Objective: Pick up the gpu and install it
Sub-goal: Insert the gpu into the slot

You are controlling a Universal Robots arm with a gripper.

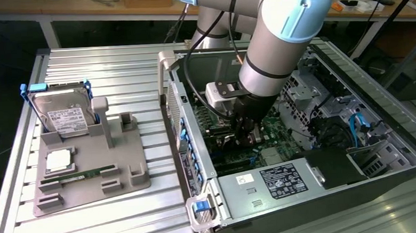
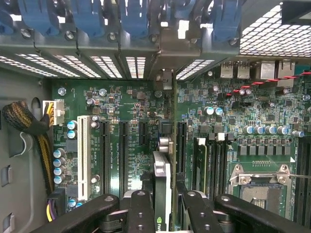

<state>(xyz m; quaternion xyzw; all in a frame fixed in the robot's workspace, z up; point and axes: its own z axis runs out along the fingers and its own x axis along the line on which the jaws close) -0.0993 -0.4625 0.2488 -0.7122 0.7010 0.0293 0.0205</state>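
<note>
In the wrist view the gpu (image 2: 163, 174) appears edge-on, a thin dark card with a silvery metal edge, standing upright between my black fingers (image 2: 141, 208). My gripper (image 2: 163, 213) is shut on it. The card hangs just above the green motherboard (image 2: 126, 107), roughly in line with a long black expansion slot (image 2: 181, 145), and its metal bracket end reaches the case's rear slot openings (image 2: 167, 77). Whether it is seated in the slot I cannot tell. In the exterior view the gripper (image 1: 243, 133) reaches down inside the open computer case (image 1: 186, 112), over the motherboard.
Blue slot latches (image 2: 87, 17) line the case's rear wall. A cable bundle (image 2: 24, 121) lies beside the board, and memory slots and a CPU socket (image 2: 262, 179) sit on the other side. Outside the case, a grey holder (image 1: 90, 176) carries a hard drive (image 1: 62, 116) and a green memory stick (image 1: 79, 176).
</note>
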